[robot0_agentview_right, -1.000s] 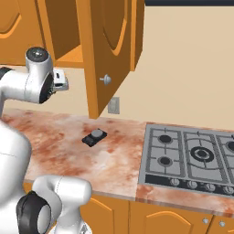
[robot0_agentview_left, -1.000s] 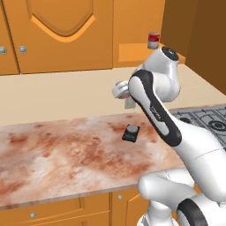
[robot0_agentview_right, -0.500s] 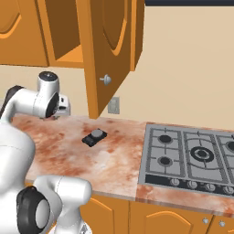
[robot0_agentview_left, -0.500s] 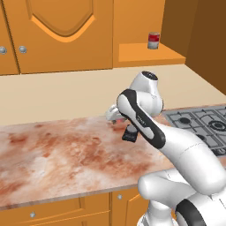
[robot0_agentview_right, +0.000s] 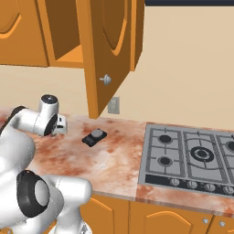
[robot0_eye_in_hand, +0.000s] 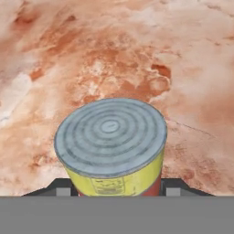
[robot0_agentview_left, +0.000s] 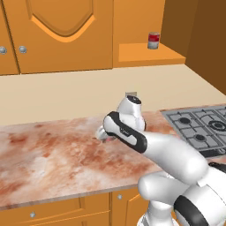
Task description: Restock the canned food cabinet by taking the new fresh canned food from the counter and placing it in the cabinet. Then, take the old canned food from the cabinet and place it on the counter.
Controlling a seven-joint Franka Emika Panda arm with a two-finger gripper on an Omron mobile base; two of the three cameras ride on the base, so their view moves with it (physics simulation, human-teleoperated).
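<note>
Between my fingertips sits the old canned food, yellow-green band under a ringed grey lid; my hand grips it low over the marbled counter. Up on the orange cabinet ledge stands the new fresh canned food.

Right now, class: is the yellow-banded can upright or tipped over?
Upright. In the hand view the old can shows its flat ringed top facing the camera above the counter, between the pincer's fingertips.

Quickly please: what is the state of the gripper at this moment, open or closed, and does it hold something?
Gripper: closed on the old canned food, low over the counter.
</note>
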